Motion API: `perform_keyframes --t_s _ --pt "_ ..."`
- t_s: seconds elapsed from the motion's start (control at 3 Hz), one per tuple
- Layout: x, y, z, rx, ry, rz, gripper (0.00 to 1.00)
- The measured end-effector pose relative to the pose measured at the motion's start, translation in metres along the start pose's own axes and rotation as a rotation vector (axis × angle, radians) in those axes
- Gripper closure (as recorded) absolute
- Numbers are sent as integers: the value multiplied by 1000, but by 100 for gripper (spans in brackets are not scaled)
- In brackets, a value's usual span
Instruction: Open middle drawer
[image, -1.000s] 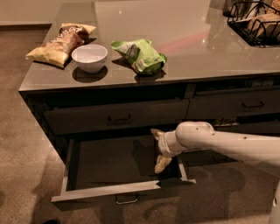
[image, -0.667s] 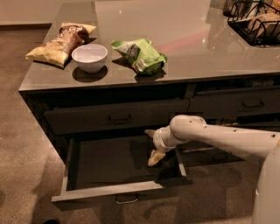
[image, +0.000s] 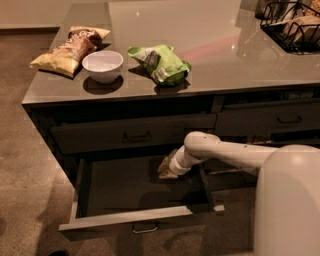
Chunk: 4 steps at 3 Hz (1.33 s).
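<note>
**Under the counter, the middle drawer stands open**

Low down on the left side of the cabinet, the middle drawer (image: 125, 192) sticks out a long way toward the near side. Its box is dark and shallow with a paler rim, and its small loop handle (image: 145, 228) sits in the middle of the front.

The gripper (image: 166, 171) is over the far right part of the drawer's box, pointing left. I cannot tell whether it is open or closed. The white arm (image: 225, 150) comes in from the right, from the robot's big pale body (image: 290, 200).

Just above, another drawer (image: 135, 135) is closed.

On the grey counter (image: 225, 55) sit a white bowl (image: 102, 65), a green bag (image: 160, 62) just right of it and a yellow-brown snack bag (image: 67, 47) on its left. A black wire basket (image: 292, 25) is at the far right.
</note>
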<state>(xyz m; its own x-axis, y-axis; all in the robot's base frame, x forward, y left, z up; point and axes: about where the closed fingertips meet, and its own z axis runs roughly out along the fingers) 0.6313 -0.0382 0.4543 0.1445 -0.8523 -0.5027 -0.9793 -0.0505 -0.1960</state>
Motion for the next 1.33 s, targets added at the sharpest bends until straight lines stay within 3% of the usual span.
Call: perform_keyframes --t_s 0.33,0.67,1.33 --pt "13 14 23 -51 -11 28 62" --pt "32 50 39 -115 -22 75 55" --pt "48 107 40 -217 -25 101 55"
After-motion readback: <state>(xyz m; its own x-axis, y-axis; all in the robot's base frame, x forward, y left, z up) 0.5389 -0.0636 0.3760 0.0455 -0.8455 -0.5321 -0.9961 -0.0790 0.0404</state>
